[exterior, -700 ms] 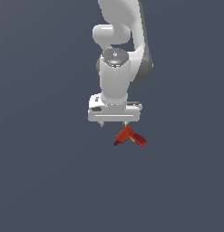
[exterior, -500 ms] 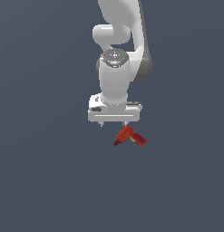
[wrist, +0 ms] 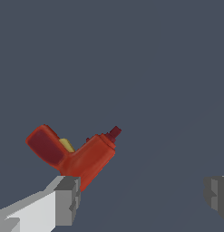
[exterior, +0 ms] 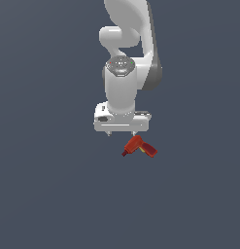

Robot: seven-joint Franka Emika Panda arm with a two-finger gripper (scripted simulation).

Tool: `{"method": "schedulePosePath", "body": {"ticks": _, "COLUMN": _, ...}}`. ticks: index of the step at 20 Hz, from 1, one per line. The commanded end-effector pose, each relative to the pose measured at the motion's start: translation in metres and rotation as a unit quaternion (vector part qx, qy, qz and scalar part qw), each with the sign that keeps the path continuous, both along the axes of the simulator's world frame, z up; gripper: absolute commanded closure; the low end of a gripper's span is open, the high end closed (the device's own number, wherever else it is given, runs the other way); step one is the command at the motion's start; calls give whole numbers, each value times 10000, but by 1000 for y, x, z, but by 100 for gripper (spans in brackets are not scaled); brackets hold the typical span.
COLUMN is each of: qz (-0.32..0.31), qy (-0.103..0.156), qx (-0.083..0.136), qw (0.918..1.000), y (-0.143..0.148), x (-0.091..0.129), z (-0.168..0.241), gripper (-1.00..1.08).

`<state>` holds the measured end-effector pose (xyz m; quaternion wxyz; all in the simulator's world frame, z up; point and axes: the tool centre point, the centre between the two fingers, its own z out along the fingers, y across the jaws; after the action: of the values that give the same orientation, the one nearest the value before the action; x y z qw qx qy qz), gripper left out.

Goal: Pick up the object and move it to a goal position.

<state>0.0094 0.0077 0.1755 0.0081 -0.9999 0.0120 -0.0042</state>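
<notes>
A Franka arm is hanging nose-down over a bare grey floor, its gripper (exterior: 121,133) spread wide and gripping nothing. The red, L-shaped object (exterior: 139,147) is lying flat on the floor at about four o'clock from the pincer's midpoint in the exterior view, just beside the finger on that side and not centred between the two. In the wrist view the object (wrist: 76,154) is sitting next to one grey fingertip (wrist: 67,200) while the other fingertip (wrist: 216,195) is standing well apart from it, with its dark tip pointing away from the near finger. No goal marker is showing. Judging from this, the step in hand is the approach: the pincer is needing to slide sideways until the toy's body lies between both pads, then descend and close across its narrow width.
</notes>
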Motion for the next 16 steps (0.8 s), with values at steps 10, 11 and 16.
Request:
{"method": "schedulePosePath", "body": {"ticks": 10, "qz": -625, "qy": 483, "qx": 525, "qw": 9955, "y": 0, "x": -3, "z": -33, "gripper": -100}}
{"method": "schedulePosePath", "body": {"ticks": 11, "qz": -723, "qy": 559, "qx": 613, "qw": 9939, "y": 0, "x": -3, "z": -38, "gripper": -100}}
{"method": "schedulePosePath", "body": {"ticks": 16, "qz": -1304, "qy": 1018, "qx": 1178, "qw": 9792, "y": 3, "x": -6, "z": -67, "gripper": -100}}
